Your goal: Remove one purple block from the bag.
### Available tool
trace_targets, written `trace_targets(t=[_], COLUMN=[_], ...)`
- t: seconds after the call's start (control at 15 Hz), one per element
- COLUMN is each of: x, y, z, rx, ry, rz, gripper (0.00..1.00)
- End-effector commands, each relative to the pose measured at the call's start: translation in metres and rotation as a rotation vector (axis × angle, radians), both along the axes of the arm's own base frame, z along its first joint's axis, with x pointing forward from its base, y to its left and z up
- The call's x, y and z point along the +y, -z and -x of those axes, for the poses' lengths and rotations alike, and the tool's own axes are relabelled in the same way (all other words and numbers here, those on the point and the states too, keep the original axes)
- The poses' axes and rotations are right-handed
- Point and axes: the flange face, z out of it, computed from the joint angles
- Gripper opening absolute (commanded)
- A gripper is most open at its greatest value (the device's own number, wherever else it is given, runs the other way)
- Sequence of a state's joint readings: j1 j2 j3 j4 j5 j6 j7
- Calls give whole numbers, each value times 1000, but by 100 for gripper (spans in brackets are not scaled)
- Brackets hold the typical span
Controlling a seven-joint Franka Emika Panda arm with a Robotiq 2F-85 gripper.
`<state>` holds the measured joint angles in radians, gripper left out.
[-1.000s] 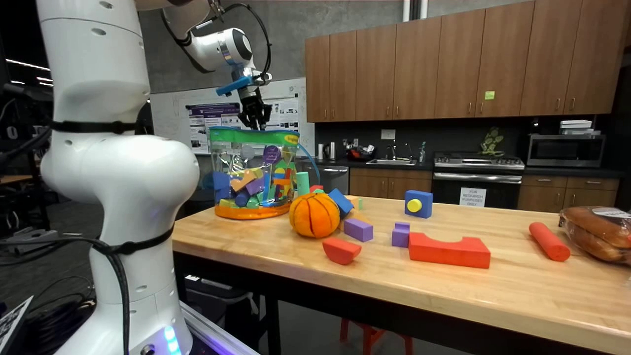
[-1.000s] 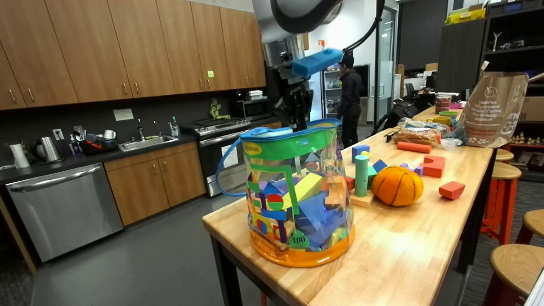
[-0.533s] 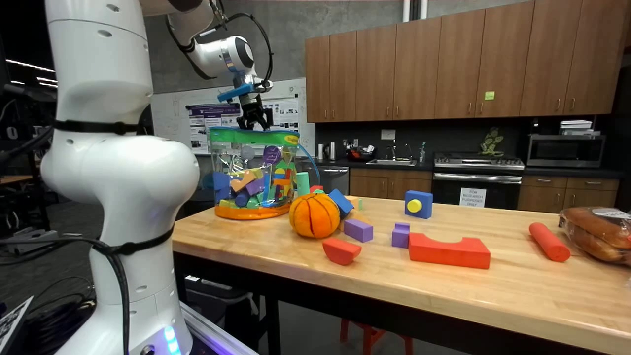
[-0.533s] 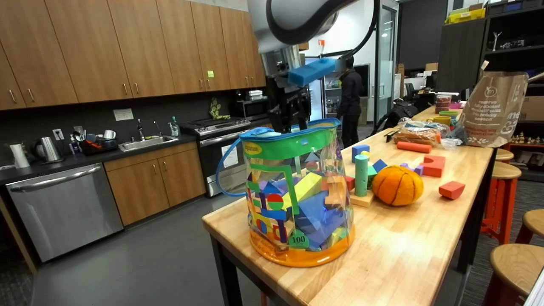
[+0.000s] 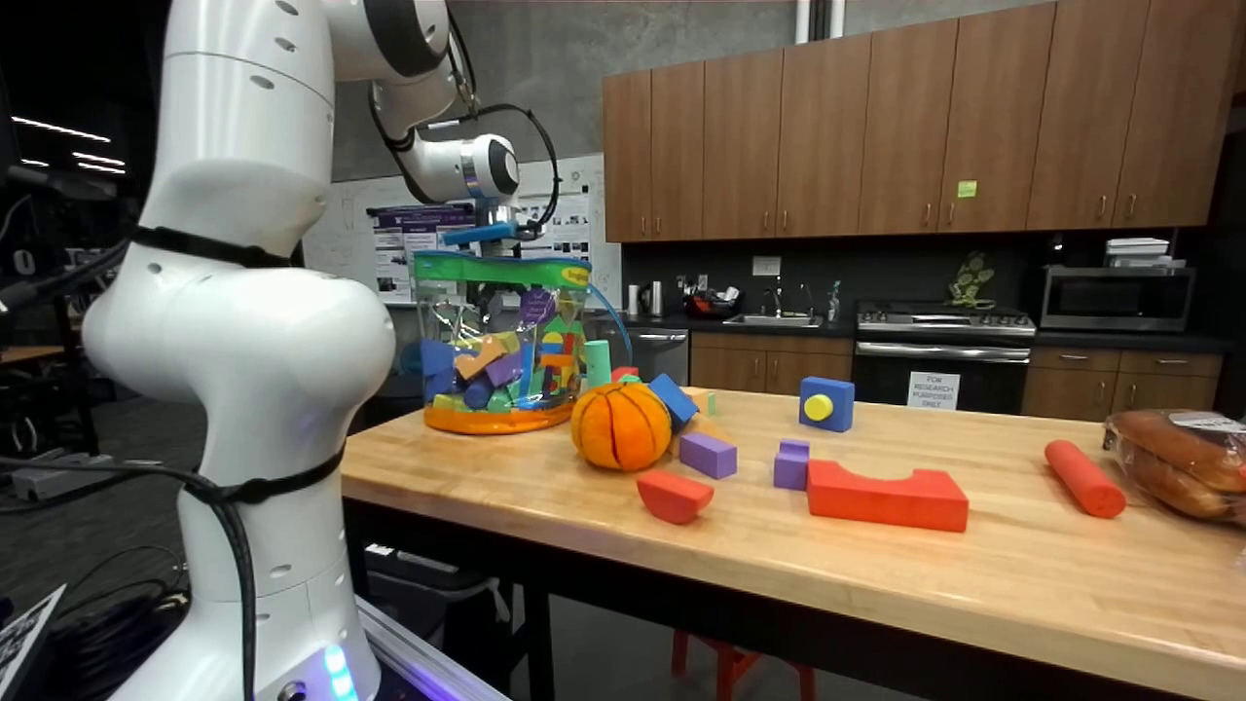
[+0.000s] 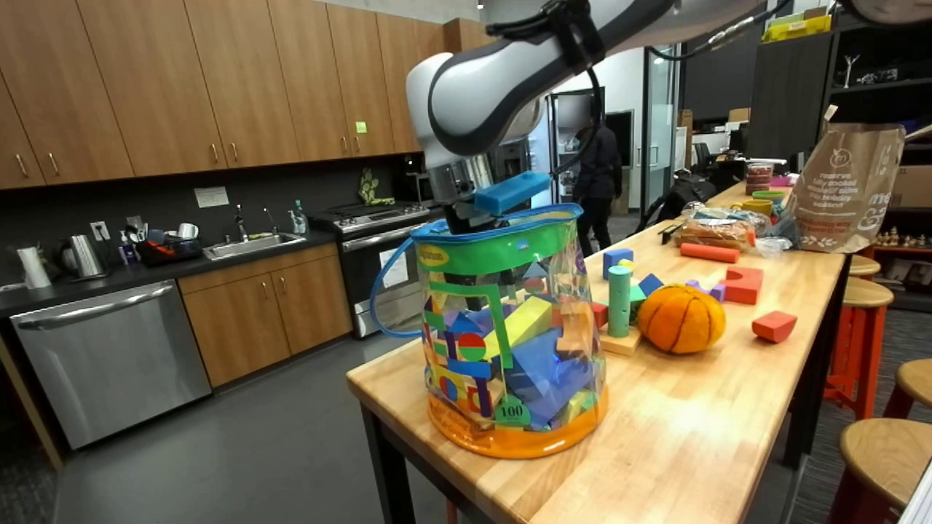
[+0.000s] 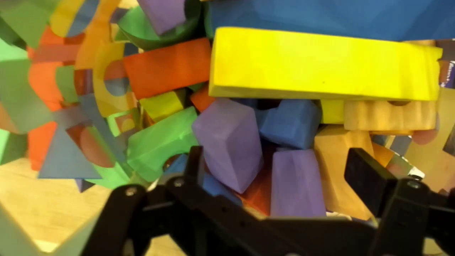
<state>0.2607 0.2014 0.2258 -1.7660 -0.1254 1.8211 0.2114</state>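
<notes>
Kitchen with wood-faced wall cabinets (image 5: 905,136) and a range (image 5: 944,362) behind a butcher-block counter (image 6: 677,429). At one corner of the counter, beside its short edge, a clear plastic bag (image 6: 510,249) with a green band and orange base stands upright, partly filled with toy blocks. The Panda arm (image 6: 466,94) hangs over the bag's mouth, and the gripper (image 7: 282,174) reaches inside, its jaws spread wide. Wrist view: a tilted purple block (image 7: 229,142) and a rectangular purple block (image 7: 298,183) appear between the fingertips (image 7: 369,181); whether they touch cannot be told. A third purple block (image 7: 163,14) shows beside a green curved block (image 7: 142,37); a yellow bar (image 7: 323,64) lies near the tilted one. Outside the bag, an orange plush ball (image 5: 620,425) sits near it. A purple cuboid (image 5: 708,455) and a purple stepped piece (image 5: 791,466) lie between the ball and a red arch (image 5: 888,497). Both the arch and a red half-round block (image 5: 675,495) lie toward one long edge; a blue block (image 5: 841,399) stands nearer the opposite long edge. Farther from the short edge lie a red cylinder (image 5: 1084,477) and packaged buns (image 5: 1173,458).
</notes>
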Motion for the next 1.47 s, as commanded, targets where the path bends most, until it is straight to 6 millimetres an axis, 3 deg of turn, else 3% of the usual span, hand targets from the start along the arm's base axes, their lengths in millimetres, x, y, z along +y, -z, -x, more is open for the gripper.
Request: trace_targets(t=[0.0,0.33,0.8,0.87,1.0,1.4], x=[25,36,28,27,26,20], y=[20,36,53,55,53,41], z=[-19,-34,-45,-46,-46,-44], rx=[-3,-25,-8,-8,-10,-16], ry=[-135,-228,-205,-201,-193,-152], rz=[-82,-132,-145,-144,-143,-128], gripper=[100,100,100,75,68,23])
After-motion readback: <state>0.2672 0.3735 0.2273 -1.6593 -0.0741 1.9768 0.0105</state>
